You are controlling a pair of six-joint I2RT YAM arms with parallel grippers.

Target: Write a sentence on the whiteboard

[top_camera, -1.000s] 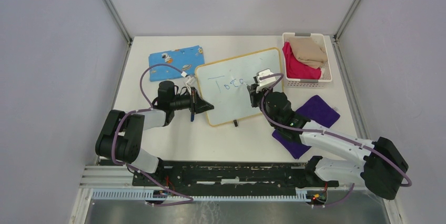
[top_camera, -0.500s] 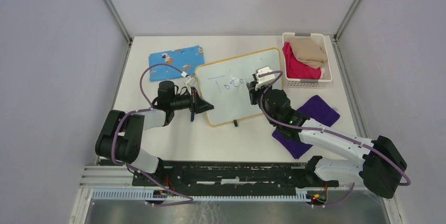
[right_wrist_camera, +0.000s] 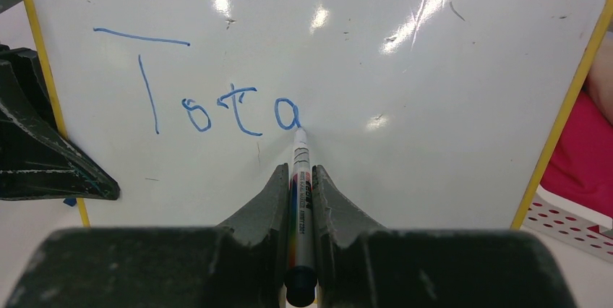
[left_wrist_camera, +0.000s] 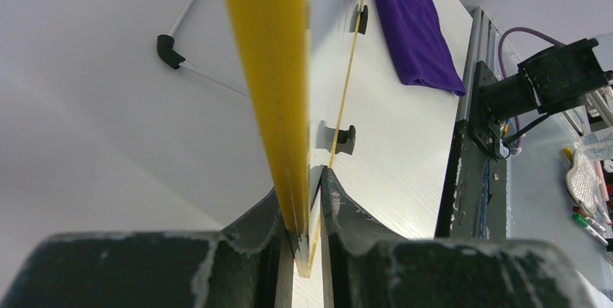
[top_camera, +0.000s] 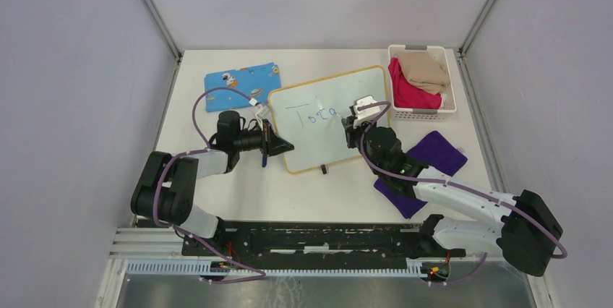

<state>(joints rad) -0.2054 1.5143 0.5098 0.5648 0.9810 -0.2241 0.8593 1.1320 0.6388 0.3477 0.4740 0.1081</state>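
Observation:
The whiteboard (top_camera: 325,142) lies tilted in the middle of the table, its yellow rim (left_wrist_camera: 271,69) edge-on in the left wrist view. My left gripper (top_camera: 278,145) (left_wrist_camera: 307,178) is shut on the board's left edge. My right gripper (top_camera: 348,123) (right_wrist_camera: 298,168) is shut on a white marker (right_wrist_camera: 301,192). The marker tip touches the whiteboard (right_wrist_camera: 434,105) at the lower right of the last letter. The sentence (right_wrist_camera: 209,105) (top_camera: 312,113) shows as thin blue letters reading about "Tota".
A blue patterned cloth (top_camera: 242,84) lies behind the board at the left. A white basket (top_camera: 452,109) with red and beige cloths stands at the back right. A purple cloth (top_camera: 437,152) (left_wrist_camera: 416,26) lies under my right arm. Two black clips (left_wrist_camera: 340,138) sit on the board's near edge.
The fourth letter has been closed into an "a", and my right gripper has shifted slightly with the marker. The left gripper and the board have not moved.

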